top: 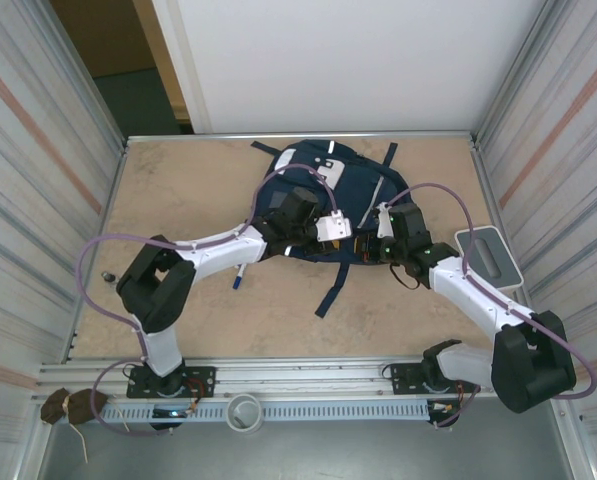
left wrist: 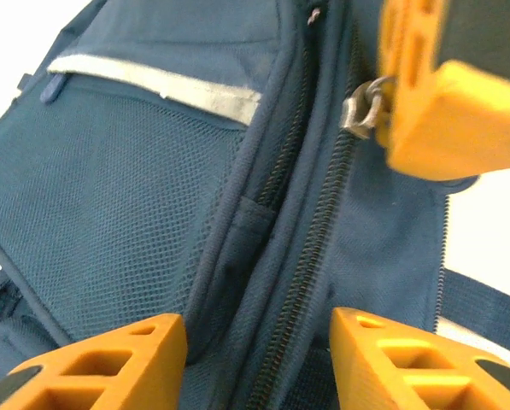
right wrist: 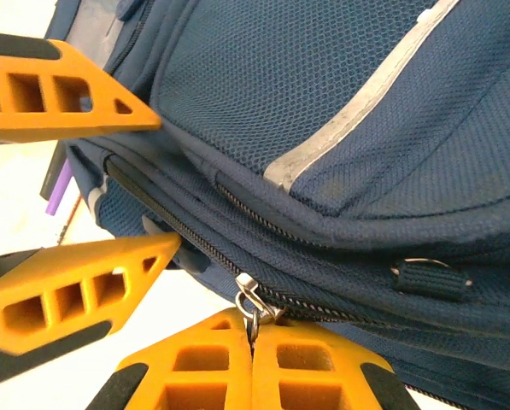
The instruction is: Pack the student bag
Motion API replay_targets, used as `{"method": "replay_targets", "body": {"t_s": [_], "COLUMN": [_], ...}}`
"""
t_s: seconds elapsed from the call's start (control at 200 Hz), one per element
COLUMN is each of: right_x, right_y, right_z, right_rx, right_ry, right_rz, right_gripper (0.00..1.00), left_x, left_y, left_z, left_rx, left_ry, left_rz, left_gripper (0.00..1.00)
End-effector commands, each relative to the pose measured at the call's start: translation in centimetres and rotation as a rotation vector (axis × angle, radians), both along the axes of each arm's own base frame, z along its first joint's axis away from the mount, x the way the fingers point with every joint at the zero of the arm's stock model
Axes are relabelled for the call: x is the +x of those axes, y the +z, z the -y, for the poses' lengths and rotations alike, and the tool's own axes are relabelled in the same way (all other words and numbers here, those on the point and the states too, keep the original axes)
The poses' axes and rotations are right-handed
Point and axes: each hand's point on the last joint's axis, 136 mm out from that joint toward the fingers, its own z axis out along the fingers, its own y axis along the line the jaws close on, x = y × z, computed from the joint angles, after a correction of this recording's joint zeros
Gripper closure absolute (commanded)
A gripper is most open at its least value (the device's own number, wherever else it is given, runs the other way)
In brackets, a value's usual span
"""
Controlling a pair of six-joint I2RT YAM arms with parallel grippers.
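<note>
Both arms reach forward, wrists close together — left pincer [left wrist: 259, 320] stands with fingers parted, right pincer [right wrist: 253, 337] pinched tight on a zip pull [right wrist: 248, 289].

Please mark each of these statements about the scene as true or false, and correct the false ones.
1. The right gripper is shut on the metal zipper pull. True.
2. The left gripper is closed on a strap. False: its jaws stand open over the zipper and hold nothing.
3. The student bag lies on the far middle part of the table. True.
4. A pen lies on top of the bag. False: it lies on the table, beside the left arm.
5. The grey tray is at the left edge of the table. False: it is at the right edge, beside the right arm.
</note>
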Motion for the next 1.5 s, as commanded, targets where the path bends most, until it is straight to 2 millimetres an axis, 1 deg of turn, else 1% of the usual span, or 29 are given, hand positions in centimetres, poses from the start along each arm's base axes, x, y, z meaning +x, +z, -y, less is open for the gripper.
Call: {"method": "replay_targets", "body": {"t_s": [0.0, 0.09, 0.13, 0.25, 0.366, 0.501, 0.541, 0.576, 0.646, 0.741, 0.867, 0.902, 0.962, 0.997, 1.037, 1.087, 1.222, 1.318, 1.493], "right_x": [0.3, 0.1, 0.0, -0.3, -0.5, -0.7, -0.7, -0.6, -0.4, -0.3, -0.4, -0.4, -0.4, -0.5, -0.5, -0.6, -0.7, -0.8, -1.0], "right_y": [3.8, 3.4, 3.2, 2.1, 0.8, 0.1, 0.1, 0.1, 0.6, 1.3, 2.5, 2.8, 3.4, 3.7, 4.0, 4.4, 5.4, 5.9, 6.5], "right_z": [-1.9, -1.5, -1.1, 1.1, 3.9, 7.4, 8.1, 8.3, 7.7, 6.2, 4.6, 4.2, 3.6, 3.3, 2.9, 2.5, 1.5, 0.8, -0.5], "right_rx": [0.085, 0.055, 0.029, -0.068, -0.144, -0.206, -0.218, -0.214, -0.176, -0.117, -0.072, -0.057, -0.028, -0.013, 0.000, 0.009, 0.028, 0.046, 0.078], "right_ry": [0.055, 0.059, 0.051, 0.008, -0.048, -0.130, -0.149, -0.157, -0.145, -0.104, -0.057, -0.049, -0.037, -0.027, -0.018, -0.008, 0.015, 0.027, 0.051], "right_rz": [0.098, 0.093, 0.091, 0.064, 0.019, -0.016, -0.022, -0.025, -0.016, 0.009, 0.046, 0.054, 0.068, 0.073, 0.081, 0.089, 0.105, 0.113, 0.122], "right_gripper": [1.00, 1.00, 1.00, 1.00, 1.00, 1.00, 1.00, 1.00, 1.00, 1.00, 1.00, 1.00, 1.00, 1.00, 1.00, 1.00, 1.00, 1.00, 1.00], "left_x": [2.1, 2.1, 2.2, 2.3, 2.4, 3.0, 3.2, 3.6, 4.1, 4.7, 4.4, 4.1, 3.2, 2.6, 1.9, 1.0, -1.0, -1.9, -3.4], "left_y": [1.8, 1.3, 1.2, 1.4, 1.9, 2.4, 2.6, 2.6, 2.5, 2.5, 2.7, 2.9, 3.6, 4.1, 4.8, 5.5, 6.2, 5.8, 5.0], "left_z": [0.9, 0.6, 0.4, -0.5, -1.3, -2.6, -2.9, -3.3, -3.9, -4.3, -4.3, -4.3, -4.0, -3.8, -3.5, -3.0, -1.4, -0.1, 1.9], "left_rx": [-0.041, -0.030, -0.031, -0.050, -0.075, -0.108, -0.114, -0.115, -0.114, -0.119, -0.133, -0.142, -0.156, -0.166, -0.175, -0.180, -0.147, -0.112, -0.103], "left_ry": [0.023, 0.017, 0.015, -0.001, -0.019, -0.028, -0.027, -0.020, -0.008, 0.004, -0.002, -0.008, -0.027, -0.039, -0.050, -0.067, -0.121, -0.152, -0.221], "left_rz": [0.112, 0.127, 0.139, 0.177, 0.189, 0.184, 0.184, 0.184, 0.184, 0.184, 0.169, 0.159, 0.137, 0.129, 0.132, 0.149, 0.205, 0.225, 0.213], "left_gripper": [0.68, 0.93, 1.00, 1.00, 1.00, 1.00, 1.00, 1.00, 1.00, 1.00, 1.00, 0.93, 0.75, 0.66, 0.59, 0.53, 0.45, 0.43, 0.41]}}
